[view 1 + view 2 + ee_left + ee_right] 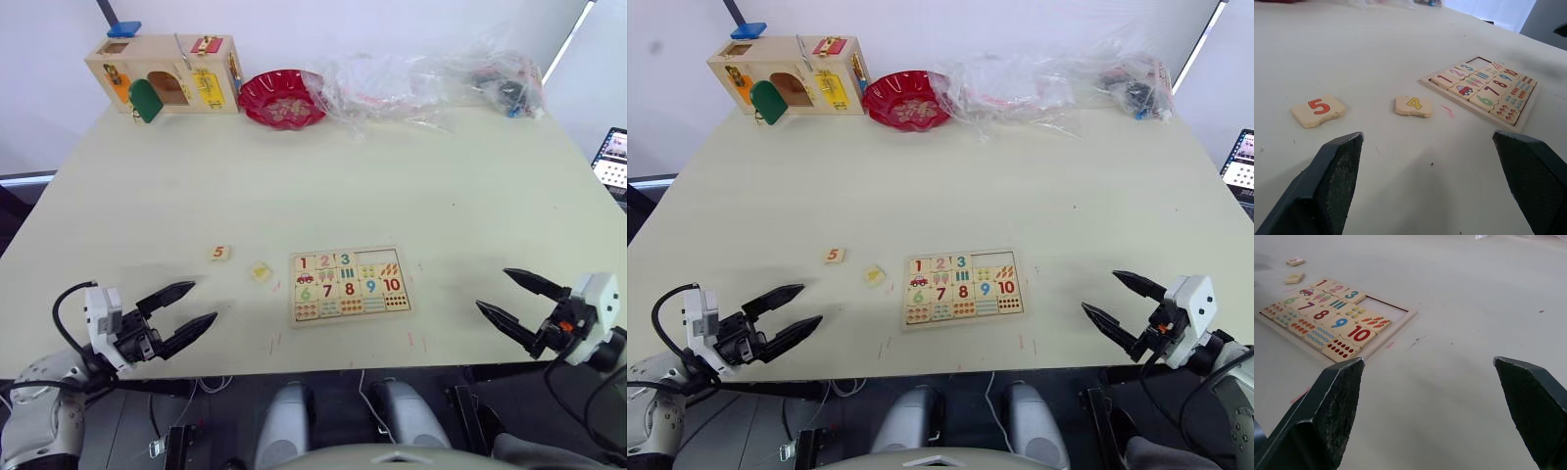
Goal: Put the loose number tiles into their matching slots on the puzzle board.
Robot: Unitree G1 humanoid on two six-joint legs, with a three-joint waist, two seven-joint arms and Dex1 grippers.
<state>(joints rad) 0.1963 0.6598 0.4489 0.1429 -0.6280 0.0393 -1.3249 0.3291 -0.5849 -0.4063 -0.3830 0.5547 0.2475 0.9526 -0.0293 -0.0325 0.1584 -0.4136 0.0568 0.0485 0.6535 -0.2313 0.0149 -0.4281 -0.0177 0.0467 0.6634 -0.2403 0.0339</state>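
Your left gripper (183,311) and right gripper (516,294) both stand released, holding nothing. Tile 5 (1318,110) and tile 4 (1413,105) lie ahead of the left jaws; the puzzle board (1395,329), two slots (1382,309) vacant, lies ahead of the right jaws.

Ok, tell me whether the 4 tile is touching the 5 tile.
Apart. The left wrist view shows the 4 tile and the 5 tile lying flat with bare table between them; the left eye view shows the same gap.
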